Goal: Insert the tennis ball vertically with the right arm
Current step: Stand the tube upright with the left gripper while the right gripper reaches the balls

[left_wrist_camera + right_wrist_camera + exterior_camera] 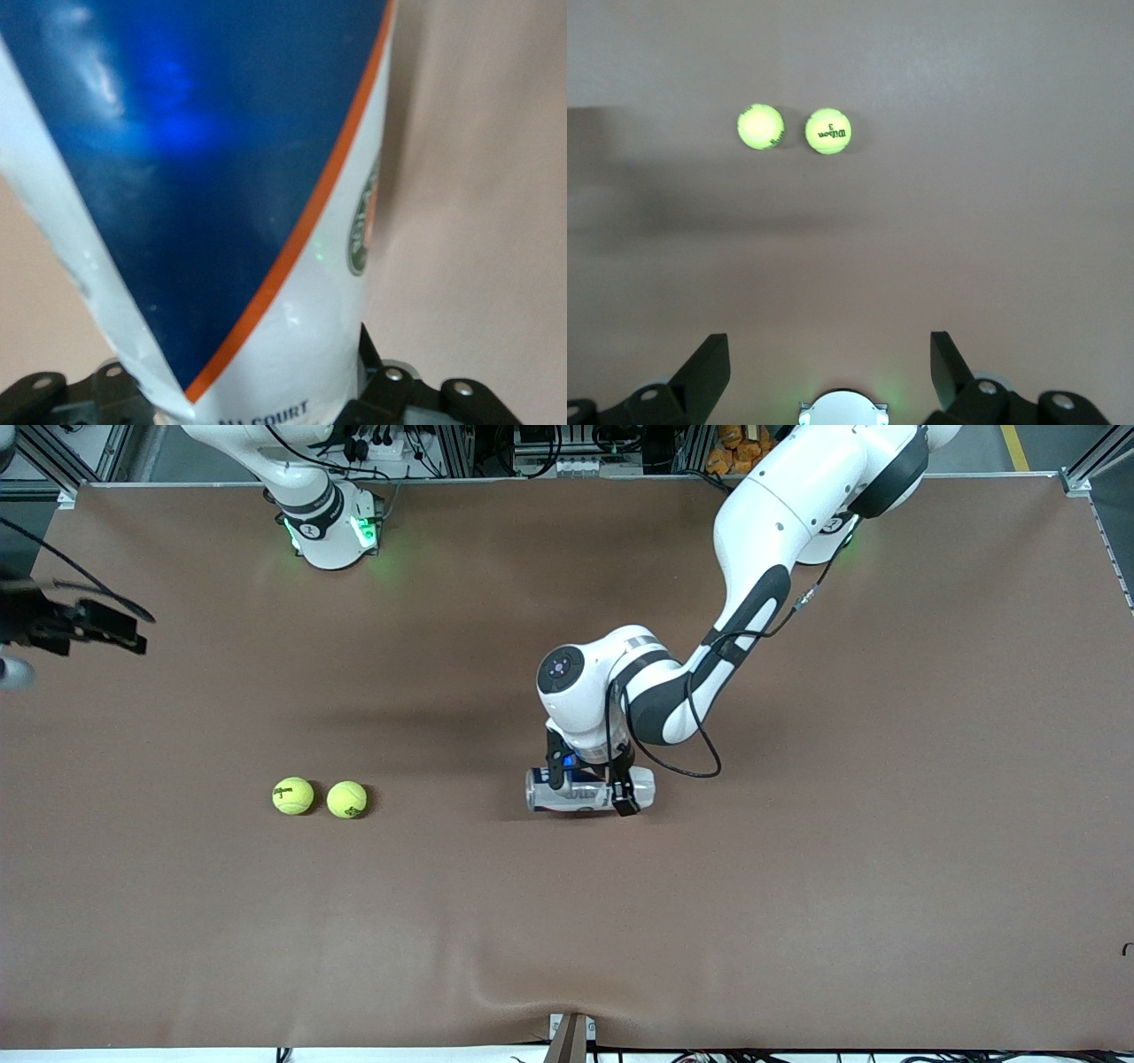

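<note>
Surface (797, 921): brown, covered edge to edge, slightly wrinkled at the edge nearest the front camera.

Tennis-ball can (589, 790): one, lying on its side near the middle of the surface, its long axis running between the two arms' ends of the surface. The label is white and blue with an orange stripe (292, 257); part of a round green emblem and the words "ALL COURT" can be read in the left wrist view. Whether the can holds anything cannot be told; its ends are not clearly shown.

Left pincer (592, 784): reaching down from the left arm, clenched across the body of the lying can, one finger on each side of it. In the left wrist view the can (221, 204) fills most of the picture, running straight out from between the jaws.

Tennis balls: two, yellow-green, loose on the surface, none inside a container. They sit side by side, just apart, toward the right arm's end of the surface and well apart from the can. First tennis ball (293, 795), closer to the right arm's end; second tennis ball (346, 799), closer to the can. One bears dark Wilson lettering and the numeral 3 (829, 131); the other (761, 127) lies beside it.

Right pincer (97, 627): released, fingers spread wide, holding nothing, moving high in the air over the right arm's end of the surface, its wrist camera looking at both balls.
</note>
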`<state>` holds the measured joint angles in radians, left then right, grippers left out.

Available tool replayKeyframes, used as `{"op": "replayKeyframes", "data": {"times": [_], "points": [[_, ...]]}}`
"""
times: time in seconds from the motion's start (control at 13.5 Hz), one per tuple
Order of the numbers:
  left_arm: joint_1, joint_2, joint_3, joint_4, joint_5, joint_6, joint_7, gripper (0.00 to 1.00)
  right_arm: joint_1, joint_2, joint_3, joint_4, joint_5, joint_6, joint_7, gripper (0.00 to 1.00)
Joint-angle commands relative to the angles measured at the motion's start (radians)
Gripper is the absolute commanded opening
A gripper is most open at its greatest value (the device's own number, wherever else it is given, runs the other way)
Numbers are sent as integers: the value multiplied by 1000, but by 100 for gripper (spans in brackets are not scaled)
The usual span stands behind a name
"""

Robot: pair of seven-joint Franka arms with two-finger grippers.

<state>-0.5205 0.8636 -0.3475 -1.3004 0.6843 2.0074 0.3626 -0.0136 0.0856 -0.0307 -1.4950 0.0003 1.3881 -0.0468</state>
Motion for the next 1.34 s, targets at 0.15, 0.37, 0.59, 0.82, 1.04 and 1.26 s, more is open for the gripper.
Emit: {"op": "replayKeyframes", "data": {"times": [0.15, 0.37, 0.59, 0.82, 1.04, 1.26], "points": [[10, -28, -36, 6, -23, 53, -63, 80, -19, 98, 12, 18, -29, 34, -4, 100], [11, -40, -48, 6, -26, 111, -122, 80, -16, 141, 12, -22, -8, 146, 22, 100], [11, -40, -50, 4, -26, 189, -171, 80, -12, 206, 12, -33, 6, 215, 80, 100], [11, -40, -65, 4, -26, 287, -252, 80, -12, 258, 12, -51, 90, 287, 99, 100], [13, -40, -61, 3, -26, 436, -339, 81, 21, 302, 14, -56, 113, 337, 188, 100], [16, -32, -54, 0, -26, 542, -386, 81, 66, 325, 14, -86, 113, 414, 264, 100]]}}
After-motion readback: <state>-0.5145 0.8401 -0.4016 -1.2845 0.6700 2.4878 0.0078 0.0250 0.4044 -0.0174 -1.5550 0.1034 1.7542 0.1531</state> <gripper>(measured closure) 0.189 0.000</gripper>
